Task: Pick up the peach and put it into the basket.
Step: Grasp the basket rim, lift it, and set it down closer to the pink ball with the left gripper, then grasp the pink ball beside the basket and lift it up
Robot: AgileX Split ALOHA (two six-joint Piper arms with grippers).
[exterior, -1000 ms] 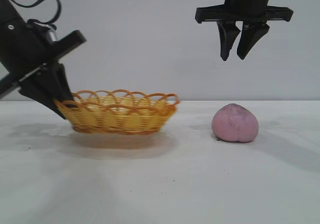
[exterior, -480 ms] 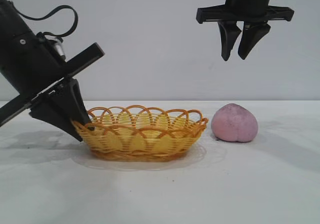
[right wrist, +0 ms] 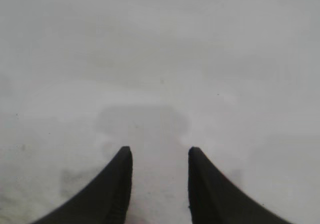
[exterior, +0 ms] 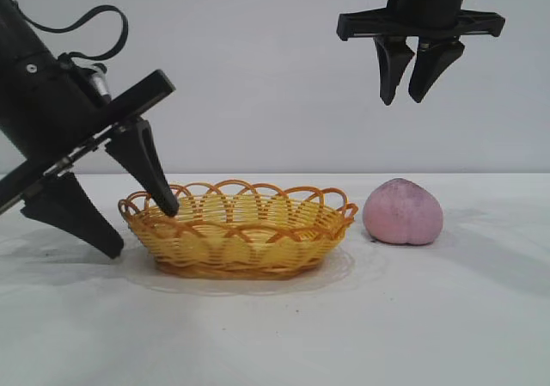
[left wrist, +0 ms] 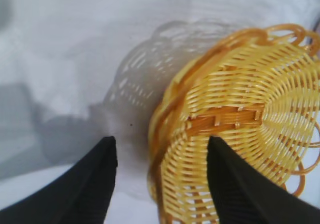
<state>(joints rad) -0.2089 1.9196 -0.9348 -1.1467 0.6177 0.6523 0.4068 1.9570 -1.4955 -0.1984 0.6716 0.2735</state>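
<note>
The pink-mauve peach (exterior: 404,212) rests on the white table at the right. The yellow-orange wicker basket (exterior: 249,223) stands flat on the table just left of it, close by but apart. My left gripper (exterior: 142,231) is open and straddles the basket's left rim, one finger inside and one outside, gripping nothing. The left wrist view shows the basket (left wrist: 250,99) with its rim between the fingers of that gripper (left wrist: 162,140). My right gripper (exterior: 402,101) hangs high above the peach, fingers a little apart and empty. In the right wrist view that gripper (right wrist: 160,149) has only bare table below it; the peach is out of that view.
The white table (exterior: 275,334) extends in front of the basket and peach. A plain grey wall stands behind.
The left gripper carried the tilted basket by its left rim to the right, toward the peach, set it flat, then opened and let go. The right gripper stayed still.
</note>
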